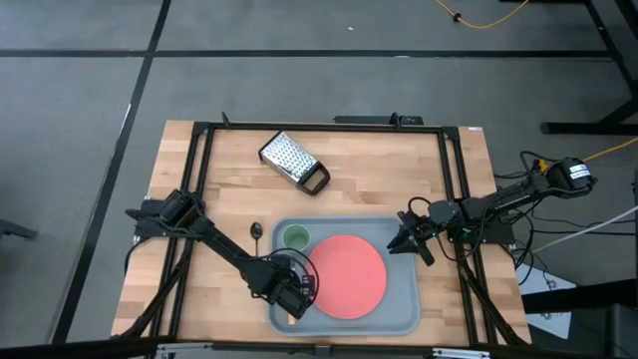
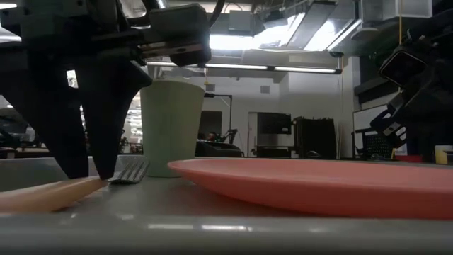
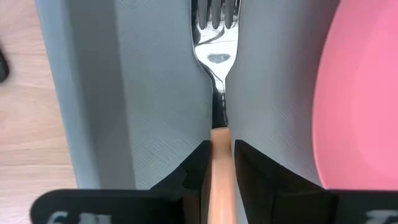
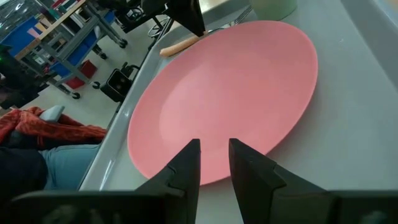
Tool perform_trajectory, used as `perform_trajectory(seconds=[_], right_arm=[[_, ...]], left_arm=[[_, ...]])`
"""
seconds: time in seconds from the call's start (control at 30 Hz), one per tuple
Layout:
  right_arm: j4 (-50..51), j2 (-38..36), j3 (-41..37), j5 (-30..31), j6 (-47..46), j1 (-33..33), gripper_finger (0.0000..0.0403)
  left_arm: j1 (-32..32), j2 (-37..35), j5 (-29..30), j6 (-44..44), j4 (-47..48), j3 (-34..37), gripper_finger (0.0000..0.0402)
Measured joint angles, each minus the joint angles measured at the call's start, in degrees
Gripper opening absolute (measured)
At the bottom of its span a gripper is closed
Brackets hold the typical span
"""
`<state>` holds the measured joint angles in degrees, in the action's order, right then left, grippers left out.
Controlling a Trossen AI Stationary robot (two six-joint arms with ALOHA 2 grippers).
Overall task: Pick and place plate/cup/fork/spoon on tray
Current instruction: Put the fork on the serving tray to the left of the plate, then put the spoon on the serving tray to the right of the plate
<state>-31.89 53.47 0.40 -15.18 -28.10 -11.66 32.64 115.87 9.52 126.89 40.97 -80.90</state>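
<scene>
At the lower centre of the overhead frame, the fork (image 3: 216, 56) is pinched by its orange handle in the left gripper (image 3: 219, 155) and laid on the tray (image 1: 399, 309) left of the plate (image 1: 347, 276), so release seems next, while the spoon (image 1: 256, 231) remains on the table and the right gripper (image 4: 214, 163), slightly parted and empty, waits at the tray's right edge.

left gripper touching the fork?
Touching. In the left wrist view, both fingers press against the orange handle of the fork, which lies on the tray.

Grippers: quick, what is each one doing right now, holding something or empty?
Left gripper: closed on the fork by its orange handle, over the tray.
Right gripper: open, empty, near the plate.
</scene>
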Motion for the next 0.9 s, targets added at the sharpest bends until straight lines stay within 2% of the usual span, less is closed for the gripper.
perform_trajectory(seconds=[0.5,0.77,0.9], right_arm=[[0.05,0.0,0.0,-0.04,0.07,0.0,0.0088],[0.05,0.0,0.0,-0.07,-0.15,0.0,0.0088],[0.07,0.0,0.0,-0.07,-0.17,-0.02,0.0088]], left_arm=[[0.04,-0.63,-2.26,-1.51,-0.36,0.04,0.0064],[0.02,-0.77,-1.62,-2.5,0.05,0.04,0.0064],[0.02,-3.57,0.08,-3.35,1.06,0.02,0.0064]])
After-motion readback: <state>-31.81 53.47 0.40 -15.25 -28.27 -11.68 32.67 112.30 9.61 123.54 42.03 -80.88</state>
